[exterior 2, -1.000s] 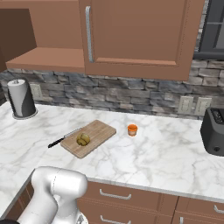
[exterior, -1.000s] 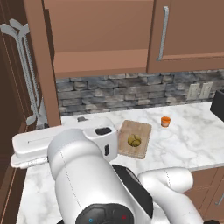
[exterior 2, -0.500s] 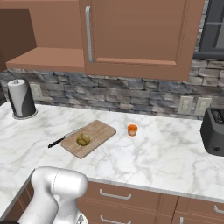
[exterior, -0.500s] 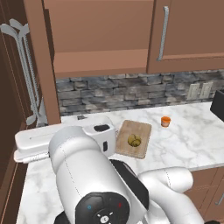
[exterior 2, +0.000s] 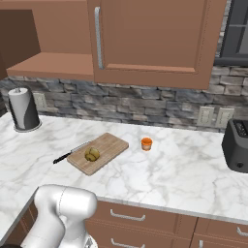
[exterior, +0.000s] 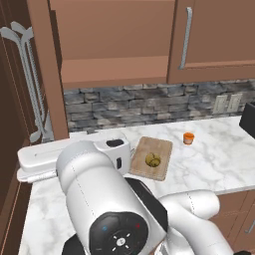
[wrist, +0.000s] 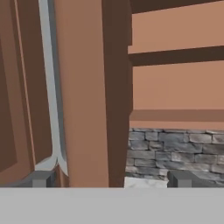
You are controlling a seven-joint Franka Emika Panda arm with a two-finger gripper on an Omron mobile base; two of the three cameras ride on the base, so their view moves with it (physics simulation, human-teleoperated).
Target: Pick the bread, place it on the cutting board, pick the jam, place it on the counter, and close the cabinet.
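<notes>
Just ahead of the wide-spread, empty two-finger gripper [wrist: 111, 179], saw in the hand view the open door of the reddish-brown wooden wall cabinet [wrist: 87, 87], edge-on, long axis upright, slightly to the left. Farther off, from the base views, saw the knobbly yellowish-brown bread [exterior: 153, 160] lying on the light wooden cutting board [exterior: 162, 147] and the squat orange jam jar [exterior: 188, 138] standing apart on the white marble counter [exterior: 209, 164]. Judged only the closing not yet done.

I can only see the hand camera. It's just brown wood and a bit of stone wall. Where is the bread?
Observer: The bread sits on the cutting board.
Operator: And the jam?
Observer: The jam stands on the counter, to the board's right in the right base view, not touching it.
Operator: Is the cabinet shut?
Observer: No. The cabinet has its left bay open, with a bare shelf showing. Its right door is shut.
</notes>
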